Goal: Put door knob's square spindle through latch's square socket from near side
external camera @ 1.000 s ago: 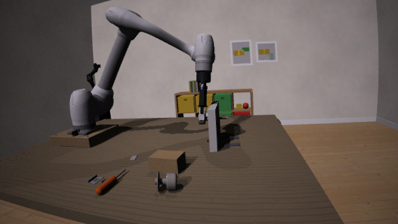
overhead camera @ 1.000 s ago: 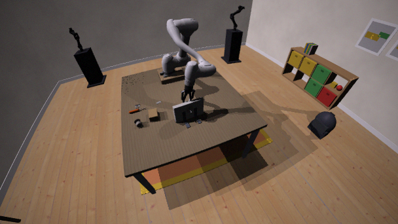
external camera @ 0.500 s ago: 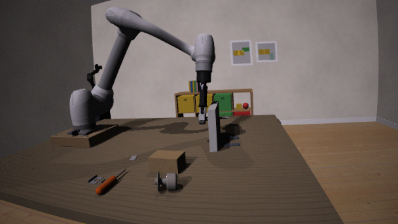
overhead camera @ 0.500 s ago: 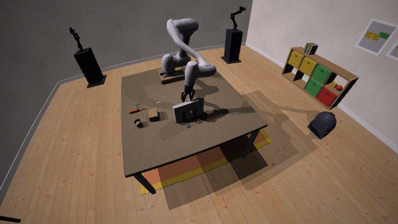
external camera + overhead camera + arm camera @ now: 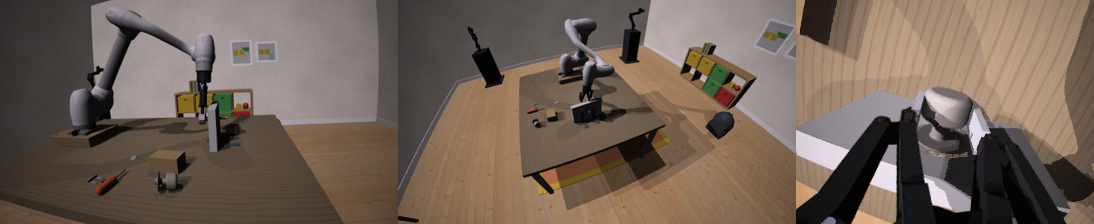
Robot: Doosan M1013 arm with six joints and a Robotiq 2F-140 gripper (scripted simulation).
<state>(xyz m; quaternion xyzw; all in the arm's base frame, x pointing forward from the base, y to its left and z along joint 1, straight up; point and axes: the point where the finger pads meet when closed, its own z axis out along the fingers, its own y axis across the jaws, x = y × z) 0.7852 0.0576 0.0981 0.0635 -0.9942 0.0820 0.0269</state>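
A grey door panel (image 5: 586, 111) stands upright on the table; it also shows in the exterior view (image 5: 214, 126). My gripper (image 5: 202, 119) hangs just behind it on the side facing the robot base, pointing down; it also shows in the top view (image 5: 586, 97). In the wrist view my fingers are shut on a pale round door knob (image 5: 948, 111), held close to the grey panel. Whether its plate touches the panel is hidden. A second knob (image 5: 167, 181) lies loose on the table.
A wooden block (image 5: 167, 160), an orange-handled screwdriver (image 5: 108, 184) and small metal plates (image 5: 133, 157) lie left of the panel. Two flat feet rest on the table at the panel's far side (image 5: 234, 141). The robot base (image 5: 85, 111) stands at the table's back.
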